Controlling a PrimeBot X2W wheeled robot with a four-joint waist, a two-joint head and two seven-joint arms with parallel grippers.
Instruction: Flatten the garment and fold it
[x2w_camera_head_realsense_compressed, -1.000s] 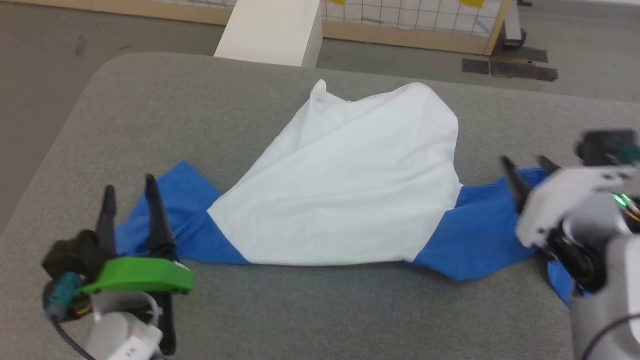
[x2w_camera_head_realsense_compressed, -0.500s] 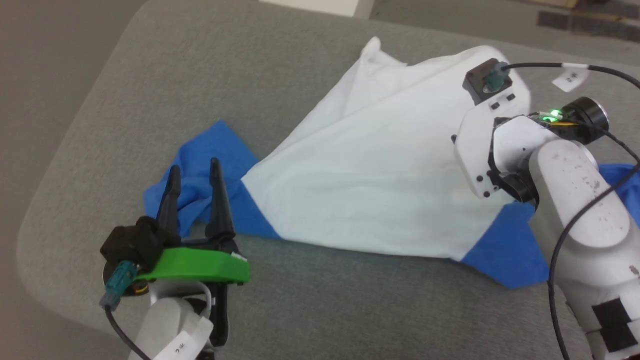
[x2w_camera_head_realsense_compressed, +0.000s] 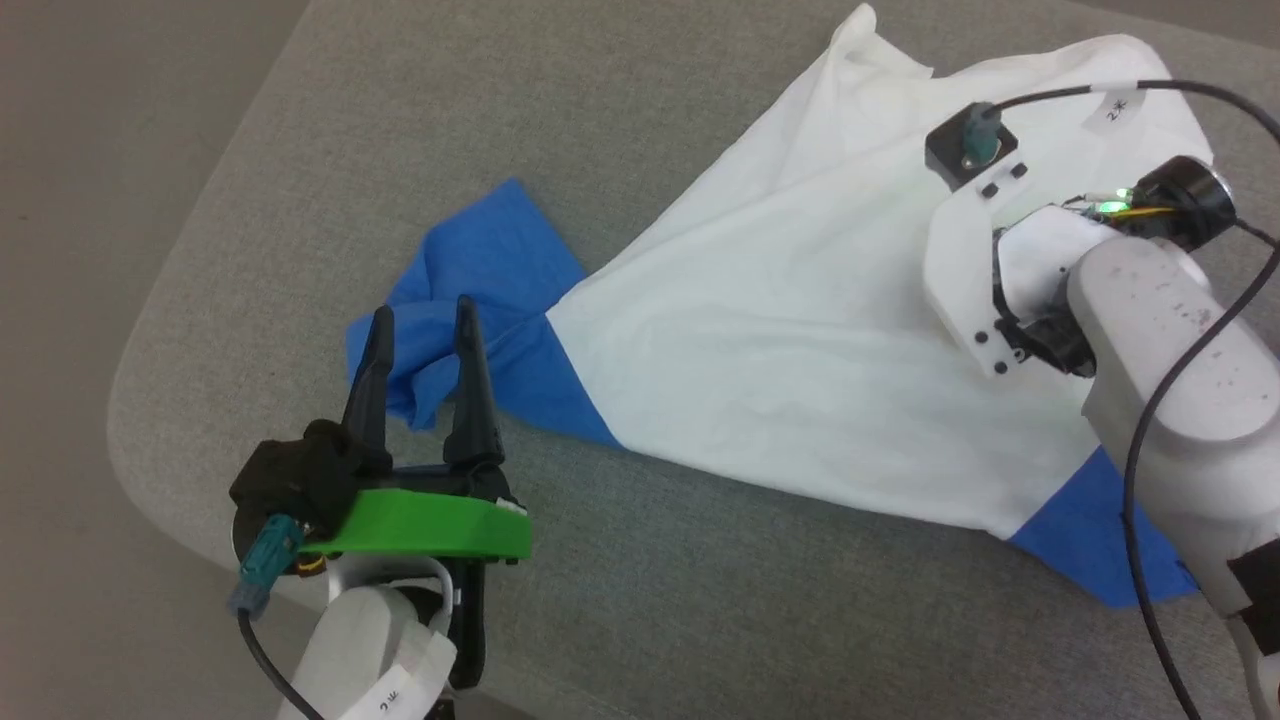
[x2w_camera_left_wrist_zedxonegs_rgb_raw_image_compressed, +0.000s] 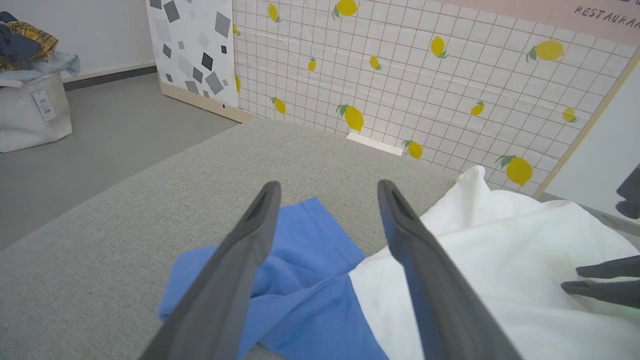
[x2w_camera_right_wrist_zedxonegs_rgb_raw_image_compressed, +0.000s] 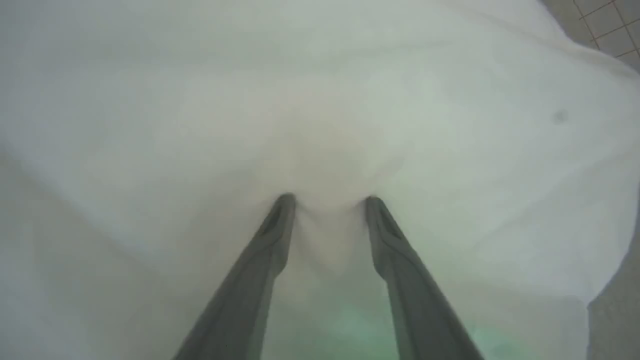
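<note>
Flattening under way: shirt (x2w_camera_head_realsense_compressed: 800, 330) lies crumpled on the grey bench (x2w_camera_head_realsense_compressed: 300, 150), right claw (x2w_camera_right_wrist_zedxonegs_rgb_raw_image_compressed: 329, 199) parted and dug into its white body, left claw (x2w_camera_head_realsense_compressed: 422, 310) spread empty by the bunched blue sleeve (x2w_camera_head_realsense_compressed: 480, 260), which likely needs pinching and pulling outward next; a floor bag (x2w_camera_left_wrist_zedxonegs_rgb_raw_image_compressed: 30, 115) holds clothes.

Right wrist view milky, soft: around right gripper (x2w_camera_right_wrist_zedxonegs_rgb_raw_image_compressed: 327, 200) I can't read folds in T-shirt (x2w_camera_head_realsense_compressed: 800, 340). Head view: its jaws hidden under own white wrist housing (x2w_camera_head_realsense_compressed: 965, 270). My right forearm (x2w_camera_head_realsense_compressed: 1170, 370) covers part of right blue sleeve (x2w_camera_head_realsense_compressed: 1085, 535). Left wrist view: wall lettering (x2w_camera_left_wrist_zedxonegs_rgb_raw_image_compressed: 607, 15) cut at edge.
</note>
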